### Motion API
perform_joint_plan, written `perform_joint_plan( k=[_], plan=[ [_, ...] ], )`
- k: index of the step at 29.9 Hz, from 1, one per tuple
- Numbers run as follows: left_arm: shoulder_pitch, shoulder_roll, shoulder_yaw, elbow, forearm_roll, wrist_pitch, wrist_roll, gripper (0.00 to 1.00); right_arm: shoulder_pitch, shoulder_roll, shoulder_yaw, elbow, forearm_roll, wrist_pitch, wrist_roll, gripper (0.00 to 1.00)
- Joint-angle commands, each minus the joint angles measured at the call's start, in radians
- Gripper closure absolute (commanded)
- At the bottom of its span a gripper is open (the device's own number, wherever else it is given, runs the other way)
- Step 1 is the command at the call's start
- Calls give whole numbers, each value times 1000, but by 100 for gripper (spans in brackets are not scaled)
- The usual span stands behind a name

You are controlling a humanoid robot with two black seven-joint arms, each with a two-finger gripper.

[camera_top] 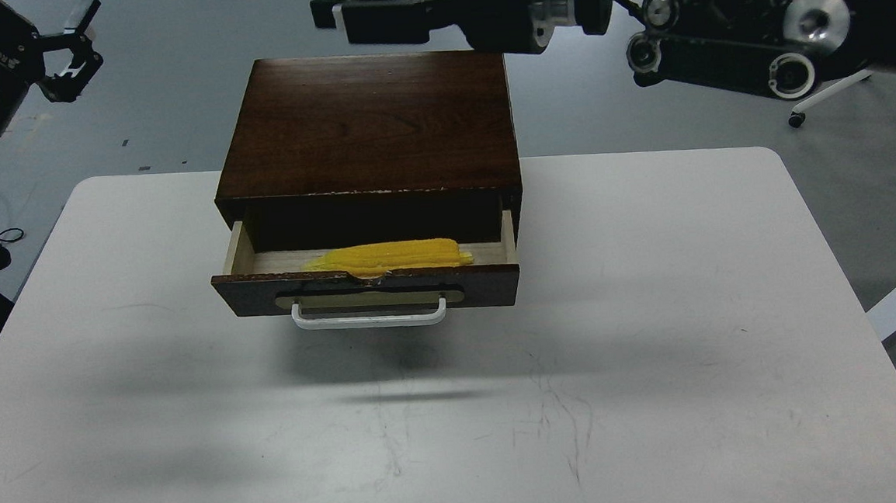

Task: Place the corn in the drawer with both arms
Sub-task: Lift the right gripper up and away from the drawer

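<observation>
**A:** Where is the corn [388, 256]?

**B:** It lies in the drawer [365, 289]. The drawer is pulled out toward the near side. The corn lies flat, going left to right, with its pointy tip to the left. It sits just behind the drawer's front board, so only its top shows.

**A:** What does the drawer look like?

**B:** It has a dark front with a white handle [369, 317]. Inside, the wood is pale. It sticks out of a dark brown box [366, 124] that sits on the far part of a white table [457, 406].

**A:** Is anything holding the corn?

**B:** No — nothing touches it. Both arms are up high, well apart from it.

**A:** What about the left gripper [71, 49]?

**B:** It is far off at the top left, past the table edge. Its fingers are spread and it holds nothing.

**A:** And the right gripper [340, 13]?

**B:** It is at the top, above the far edge of the box, pointing left. I see it from the side and it is dark — I cannot tell if its fingers are apart or together.
</observation>
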Motion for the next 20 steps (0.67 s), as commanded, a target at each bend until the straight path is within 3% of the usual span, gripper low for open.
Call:
perform_joint_plan(
  k=[1, 7, 15, 20],
  plan=[
    [13, -7, 0, 0, 1, 0, 0, 1, -172, -123, 214, -3, 172, -2, 0, 0],
    [45, -39, 0, 0, 4, 0, 0, 1, -531, -261, 538, -6, 260, -6, 0, 0],
    [88, -91, -5, 5, 9, 0, 1, 1, -892, -249, 882, -6, 285, -8, 0, 0],
    [96, -94, -5, 5, 12, 0, 1, 1, -987, -224, 935, -3, 285, -8, 0, 0]
  ],
)
